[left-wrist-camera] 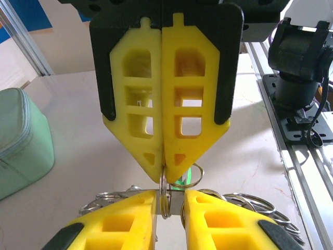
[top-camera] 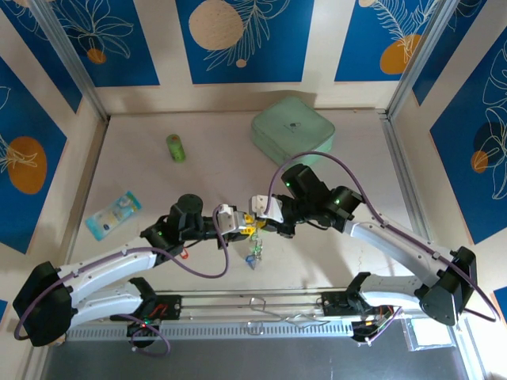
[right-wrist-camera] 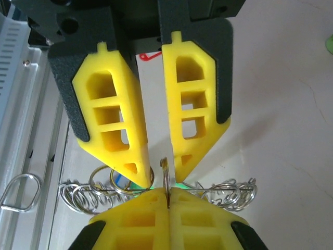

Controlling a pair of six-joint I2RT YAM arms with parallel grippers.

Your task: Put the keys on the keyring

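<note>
The table (top-camera: pixel 214 170) holds a green box (top-camera: pixel 293 127), green cylinder (top-camera: pixel 175 147), blue packet (top-camera: pixel 113 214).

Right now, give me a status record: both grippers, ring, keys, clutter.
right gripper: shut on split ring
left gripper: open, jaws either side of that ring
keyring: looped chain spreading both ways from the grip
keys: tagged cluster on the near side of the grippers
clutter: green box far side; green cylinder, blue packet left
</note>
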